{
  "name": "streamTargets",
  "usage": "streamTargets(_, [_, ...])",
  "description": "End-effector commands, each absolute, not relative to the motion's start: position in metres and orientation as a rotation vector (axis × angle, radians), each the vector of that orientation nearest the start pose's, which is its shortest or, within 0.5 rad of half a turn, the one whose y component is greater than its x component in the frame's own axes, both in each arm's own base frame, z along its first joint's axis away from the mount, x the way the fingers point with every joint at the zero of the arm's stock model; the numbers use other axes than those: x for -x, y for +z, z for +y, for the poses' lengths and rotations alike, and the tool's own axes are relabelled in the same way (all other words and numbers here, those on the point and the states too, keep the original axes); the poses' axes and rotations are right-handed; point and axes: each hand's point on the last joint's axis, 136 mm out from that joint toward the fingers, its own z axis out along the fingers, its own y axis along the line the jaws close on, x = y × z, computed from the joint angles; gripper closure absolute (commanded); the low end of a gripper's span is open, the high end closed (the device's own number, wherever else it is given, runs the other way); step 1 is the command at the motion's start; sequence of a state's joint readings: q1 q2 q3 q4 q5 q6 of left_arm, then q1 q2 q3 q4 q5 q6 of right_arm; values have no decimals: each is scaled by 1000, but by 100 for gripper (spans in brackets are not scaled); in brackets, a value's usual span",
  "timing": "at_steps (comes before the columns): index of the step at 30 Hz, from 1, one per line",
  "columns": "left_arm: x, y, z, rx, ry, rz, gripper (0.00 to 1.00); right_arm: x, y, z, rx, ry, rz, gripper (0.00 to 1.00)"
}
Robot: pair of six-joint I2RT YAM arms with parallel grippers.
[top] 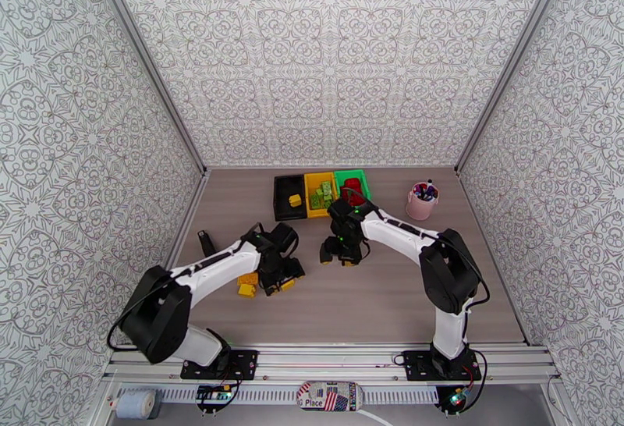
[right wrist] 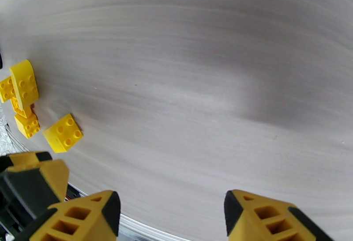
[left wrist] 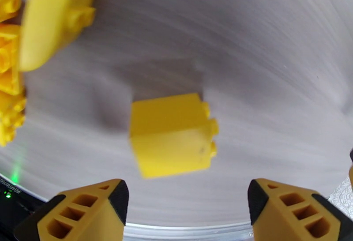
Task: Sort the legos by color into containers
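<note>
Three containers stand side by side at the back: a black bin (top: 281,200) with one yellow brick (top: 295,200), a yellow bin (top: 311,182) holding light green legos (top: 321,198), and a green bin (top: 363,180) holding red ones (top: 355,188). A small cluster of yellow legos (top: 248,285) lies at the left front. My left gripper (top: 282,281) hovers low beside them, jaws apart. In its wrist view, one yellow brick (left wrist: 172,133) lies on its side on the table just beyond the open gripper (left wrist: 187,204), untouched. My right gripper (top: 341,257) (right wrist: 172,213) is open over bare table, holding nothing.
A pink cup of pens (top: 422,201) stands at the back right. More yellow bricks (left wrist: 55,14) lie left of the left gripper and show far left in the right wrist view as yellow bricks (right wrist: 64,132). Patterned walls enclose the table on three sides.
</note>
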State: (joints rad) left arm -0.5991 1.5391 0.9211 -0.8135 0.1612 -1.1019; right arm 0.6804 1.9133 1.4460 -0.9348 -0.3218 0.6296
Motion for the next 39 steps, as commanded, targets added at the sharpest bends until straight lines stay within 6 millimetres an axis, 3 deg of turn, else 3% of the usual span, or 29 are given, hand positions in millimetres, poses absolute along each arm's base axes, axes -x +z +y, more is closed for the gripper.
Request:
streamTargets(1, [-222, 38, -189, 813, -338, 3046, 26, -265, 72, 281, 151, 555, 3173, 33])
streamTargets(18, [-237, 26, -173, 780, -142, 3089, 34, -266, 71, 273, 153, 596, 3179, 34])
streamTargets(26, [-236, 20, -166, 796, -134, 3106, 50, -270, 70, 275, 145, 611, 3179, 35])
streamTargets(33, [-242, 35, -171, 723, -187, 3110, 63, -278, 78, 286, 149, 665, 3156, 36])
streamTargets(39, [-259, 57, -175, 698, -329, 3060, 65, -286, 99, 309, 151, 844, 3104, 36])
